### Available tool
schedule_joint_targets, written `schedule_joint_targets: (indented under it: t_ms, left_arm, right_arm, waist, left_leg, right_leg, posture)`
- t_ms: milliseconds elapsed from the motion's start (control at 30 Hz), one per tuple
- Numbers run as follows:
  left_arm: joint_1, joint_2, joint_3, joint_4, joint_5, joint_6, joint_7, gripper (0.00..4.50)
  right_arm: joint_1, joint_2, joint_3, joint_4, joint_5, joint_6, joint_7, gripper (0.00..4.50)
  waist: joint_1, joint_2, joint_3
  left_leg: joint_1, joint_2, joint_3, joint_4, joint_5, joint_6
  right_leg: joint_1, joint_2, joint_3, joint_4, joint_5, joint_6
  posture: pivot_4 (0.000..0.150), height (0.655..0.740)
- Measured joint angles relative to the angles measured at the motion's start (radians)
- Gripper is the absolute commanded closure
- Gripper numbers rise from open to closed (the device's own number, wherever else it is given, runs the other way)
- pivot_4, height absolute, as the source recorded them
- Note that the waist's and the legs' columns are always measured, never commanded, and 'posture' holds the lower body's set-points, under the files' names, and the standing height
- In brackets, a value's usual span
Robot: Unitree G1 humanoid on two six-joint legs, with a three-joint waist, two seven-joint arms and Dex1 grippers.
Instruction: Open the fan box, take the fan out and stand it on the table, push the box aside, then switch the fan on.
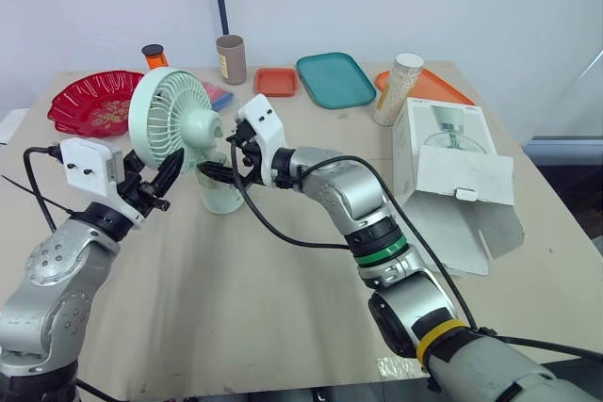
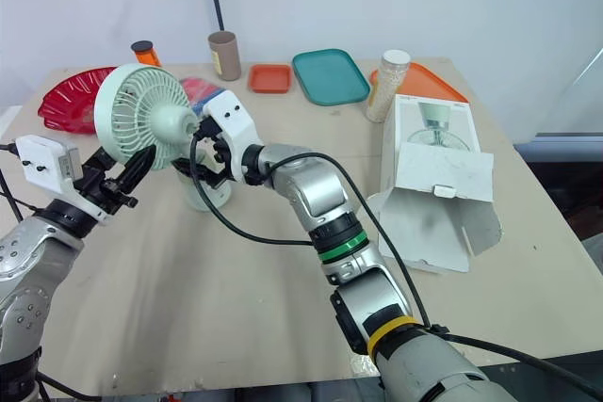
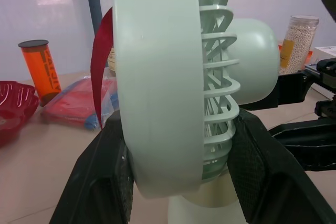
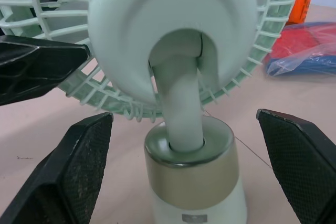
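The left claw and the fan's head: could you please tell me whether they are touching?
Touching. In the left wrist view the left claw clamps the fan, its fingers pressed against the head's front and back.

On the worktop [image 1: 236, 298] the fan [image 1: 174, 124] stands left of centre, the fan box [image 1: 445, 152] well to its right. A tray [image 1: 334, 79] lies behind them, a dish [image 1: 92, 101] far left.

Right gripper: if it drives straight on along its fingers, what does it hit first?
Most likely the pale green plastic fan: its neck and gold-banded base sit centred ahead of the right gripper, between its open black fingers. Nothing stands in between, though depth is hard to judge.
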Motion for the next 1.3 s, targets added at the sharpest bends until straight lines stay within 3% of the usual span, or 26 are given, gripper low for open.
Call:
schedule_joint_targets:
  t_ms: [67, 100, 167, 233, 533, 733, 1200, 1267, 1300]
  left_arm:
    - [-0.001, 0.000, 0.000, 0.000, 0.000, 0.000, 0.001, 2.57]
    - [-0.001, 0.000, 0.000, 0.000, 0.000, 0.000, 0.001, 2.57]
    - [-0.001, -0.001, 0.000, 0.000, 0.000, 0.000, 0.001, 2.57]
    - [-0.001, -0.001, 0.000, 0.000, 0.000, 0.000, 0.000, 2.57]
    - [-0.010, -0.001, -0.001, 0.000, 0.001, 0.000, -0.004, 2.57]
    - [-0.014, -0.002, -0.003, 0.000, 0.002, 0.000, -0.006, 2.57]
    - [-0.010, -0.018, 0.000, 0.000, 0.012, -0.001, -0.020, 2.57]
    - [-0.003, -0.018, 0.004, 0.003, 0.011, -0.001, -0.027, 1.54]
    - [-0.001, -0.018, 0.006, 0.003, 0.009, -0.001, -0.031, 1.26]
  right_arm:
    - [0.000, 0.000, 0.000, 0.011, -0.004, -0.006, -0.003, 0.00]
    - [0.000, 0.001, 0.000, 0.014, -0.004, -0.009, -0.003, 0.40]
    - [-0.003, 0.007, 0.000, 0.023, -0.006, -0.019, -0.004, 0.78]
    - [-0.008, 0.018, 0.004, 0.032, -0.014, -0.026, -0.004, 1.66]
    - [-0.009, 0.033, 0.005, 0.051, -0.017, -0.036, -0.005, 1.66]
    - [-0.017, 0.034, -0.002, 0.067, -0.022, -0.047, -0.009, 3.67]
    - [-0.018, 0.035, 0.000, 0.083, -0.026, -0.057, -0.005, 3.67]
    - [-0.019, 0.038, 0.000, 0.093, -0.026, -0.059, -0.003, 3.77]
    - [-0.019, 0.039, 0.000, 0.096, -0.026, -0.059, -0.004, 3.77]
  waist:
    - [0.000, 0.000, 0.000]
    - [0.000, 0.000, 0.000]
    - [0.000, 0.000, 0.000]
    - [0.000, 0.000, 0.000]
    - [0.000, 0.000, 0.000]
    - [0.000, 0.000, 0.000]
    - [0.000, 0.000, 0.000]
    - [0.000, 0.000, 0.000]
    - [0.000, 0.000, 0.000]
  left_leg:
    - [0.000, 0.000, 0.000, 0.000, 0.000, 0.000]
    - [0.000, 0.000, 0.000, 0.000, 0.000, 0.000]
    - [0.000, 0.000, 0.000, 0.000, 0.000, 0.000]
    - [0.000, 0.000, 0.000, 0.000, 0.000, 0.000]
    - [0.000, 0.000, 0.000, 0.000, 0.000, 0.000]
    - [0.000, 0.000, 0.000, 0.000, 0.000, 0.000]
    - [0.000, 0.000, 0.000, 0.000, 0.000, 0.000]
    - [0.000, 0.000, 0.000, 0.001, 0.000, 0.000]
    - [0.000, 0.000, 0.000, 0.000, 0.000, 0.000]
  right_leg:
    - [0.000, 0.000, 0.000, 0.000, 0.000, 0.000]
    - [0.000, 0.000, 0.000, 0.000, 0.000, 0.000]
    - [0.000, 0.000, 0.000, 0.000, 0.000, 0.000]
    - [0.000, 0.000, 0.000, 0.000, 0.000, 0.000]
    - [0.000, 0.000, 0.000, 0.000, 0.000, 0.000]
    - [0.000, 0.000, 0.000, 0.000, 0.000, 0.000]
    - [0.000, 0.000, 0.000, 0.000, 0.000, 0.000]
    - [0.000, 0.000, 0.000, 0.000, 0.000, 0.000]
    - [0.000, 0.000, 0.000, 0.000, 0.000, 0.000]
  posture:
    - [0.150, 0.7400]
    - [0.150, 0.7400]
    - [0.150, 0.7400]
    - [0.150, 0.7400]
    - [0.150, 0.7400]
    - [0.150, 0.7400]
    - [0.150, 0.7400]
    - [0.150, 0.7400]
    - [0.150, 0.7400]
